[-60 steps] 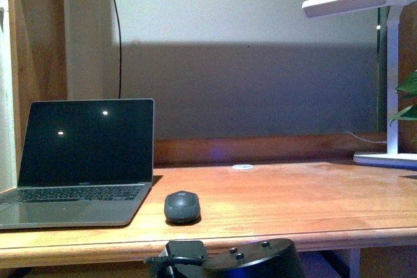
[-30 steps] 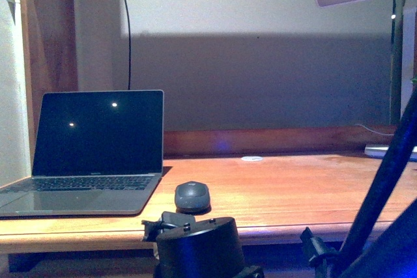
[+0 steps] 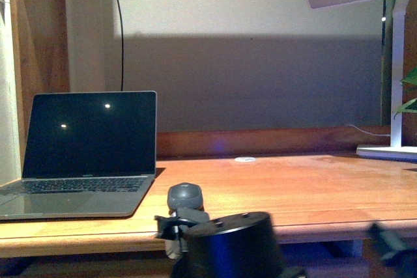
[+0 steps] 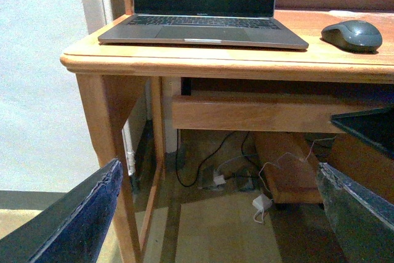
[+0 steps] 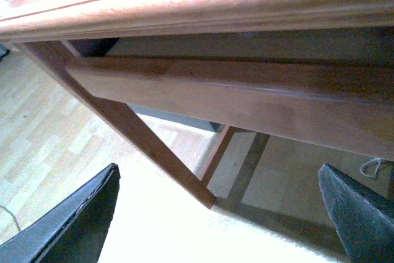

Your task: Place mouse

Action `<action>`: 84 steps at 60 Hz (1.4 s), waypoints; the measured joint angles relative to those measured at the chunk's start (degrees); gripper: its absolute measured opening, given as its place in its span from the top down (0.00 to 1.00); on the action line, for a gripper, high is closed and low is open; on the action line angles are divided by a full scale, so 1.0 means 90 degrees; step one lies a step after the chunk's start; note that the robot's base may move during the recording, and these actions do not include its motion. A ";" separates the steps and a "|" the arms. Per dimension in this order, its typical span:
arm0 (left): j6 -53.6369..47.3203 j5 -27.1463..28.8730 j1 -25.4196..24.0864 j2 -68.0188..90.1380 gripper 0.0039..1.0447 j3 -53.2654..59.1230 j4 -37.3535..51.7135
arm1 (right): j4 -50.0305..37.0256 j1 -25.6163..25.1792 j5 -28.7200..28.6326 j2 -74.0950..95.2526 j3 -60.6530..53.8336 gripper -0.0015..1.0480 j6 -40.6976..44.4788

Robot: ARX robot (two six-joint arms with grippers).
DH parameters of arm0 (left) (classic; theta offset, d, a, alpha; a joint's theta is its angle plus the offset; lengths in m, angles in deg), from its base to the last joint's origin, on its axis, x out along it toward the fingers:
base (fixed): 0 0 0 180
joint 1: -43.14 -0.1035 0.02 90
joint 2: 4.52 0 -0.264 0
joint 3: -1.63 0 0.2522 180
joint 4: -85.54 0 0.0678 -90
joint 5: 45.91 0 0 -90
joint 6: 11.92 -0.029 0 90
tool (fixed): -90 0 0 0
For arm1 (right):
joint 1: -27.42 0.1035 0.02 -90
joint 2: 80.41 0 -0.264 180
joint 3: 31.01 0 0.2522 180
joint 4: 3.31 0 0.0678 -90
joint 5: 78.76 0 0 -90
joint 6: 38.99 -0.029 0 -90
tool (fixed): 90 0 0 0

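Camera view swings back right since half a second ago; mouse (image 3: 185, 196) sits on the desk (image 3: 306, 193) beside the laptop (image 3: 85, 154), placement apparently done. Both grippers gape empty below the desk edge.

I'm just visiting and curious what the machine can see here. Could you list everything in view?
mouse: one, dark grey, on the desk just right of the laptop, near the front edge.
laptop: one, grey with a dark screen, open at the desk's left end.
white disc: one, small, near the desk's back edge.
desk lamp: one, white, at the desk's right end.
plant leaves: a few, green, at the right edge by the lamp.
desk: one, reddish wood.
cables and plugs: several, white and dark, on the floor under the desk.
left gripper: open, below desk height.
right gripper: open, under the desk's front edge.
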 joint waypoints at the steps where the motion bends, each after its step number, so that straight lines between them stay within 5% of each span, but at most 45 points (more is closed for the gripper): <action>1: 0.0000 0.0000 0.0000 0.0000 0.07 0.0000 0.0000 | -0.0041 -0.0063 -0.0126 -0.0185 -0.0189 0.07 0.0029; 28: 0.0000 0.0000 0.0000 0.0000 0.07 0.0000 0.0000 | 0.0590 -0.2259 -0.1979 -0.4823 -0.3388 0.07 0.0194; 57: 0.0000 0.0000 0.0000 0.0002 0.07 0.0000 0.0000 | 0.3920 -0.4653 -0.3623 -1.1179 -0.5056 0.07 -0.1001; 84: 0.0000 -0.0002 0.0000 0.0000 0.07 0.0000 0.0000 | 0.4493 -0.6292 -0.4347 -1.1917 -0.6188 0.07 -0.0503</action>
